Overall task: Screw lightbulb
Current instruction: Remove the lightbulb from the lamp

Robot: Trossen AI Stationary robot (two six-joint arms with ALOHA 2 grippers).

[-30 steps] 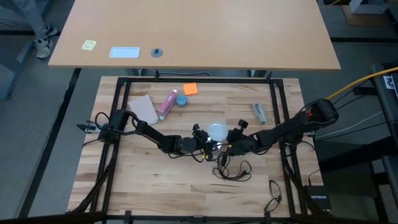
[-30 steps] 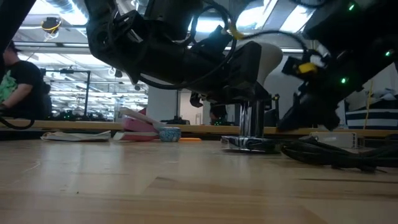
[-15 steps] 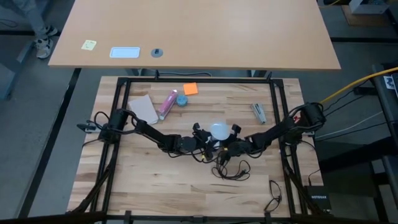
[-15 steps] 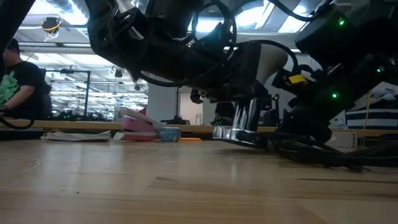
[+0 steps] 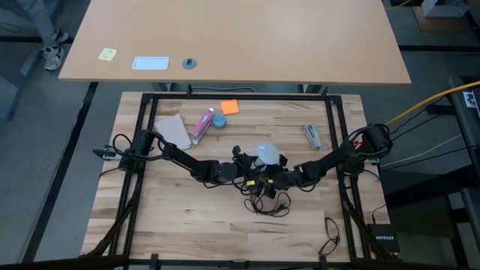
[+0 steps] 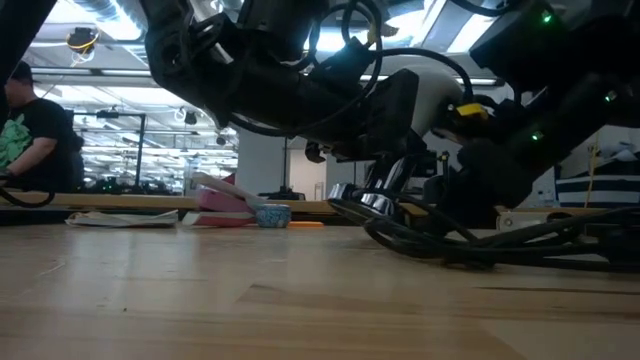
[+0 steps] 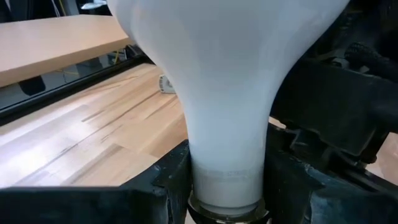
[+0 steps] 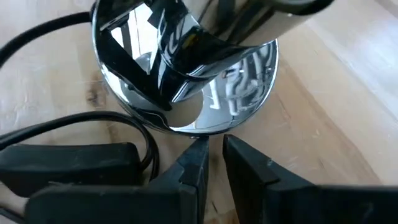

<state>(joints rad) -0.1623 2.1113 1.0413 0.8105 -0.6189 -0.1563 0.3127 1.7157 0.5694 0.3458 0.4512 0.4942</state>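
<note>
- The shiny round chrome lamp base sat tipped, one edge lifted off the pale wooden desk. Turning the bulb against it could have swung or toppled it, since it seemed steadied at its rim only.
- The black power cord lay looped just beneath and beside both arms. It might have snagged a wrist and dragged the base out of line.
- A bulb entering a tilted socket could have cross-threaded. The frosted glass might also have slipped in a grip taken on its smooth neck.
- The left gripper had its jaws clamped on the narrow neck of the frosted white lightbulb. The globe stood out beyond them and the metal collar sat right between them.
- The right gripper had its jaws drawn nearly together, a thin slit between them. Their tips lay at the base's rim, but whether they pinched it or only touched it could not be told.
- In the high view the lightbulb sat mid-desk, between the two grippers.
</note>
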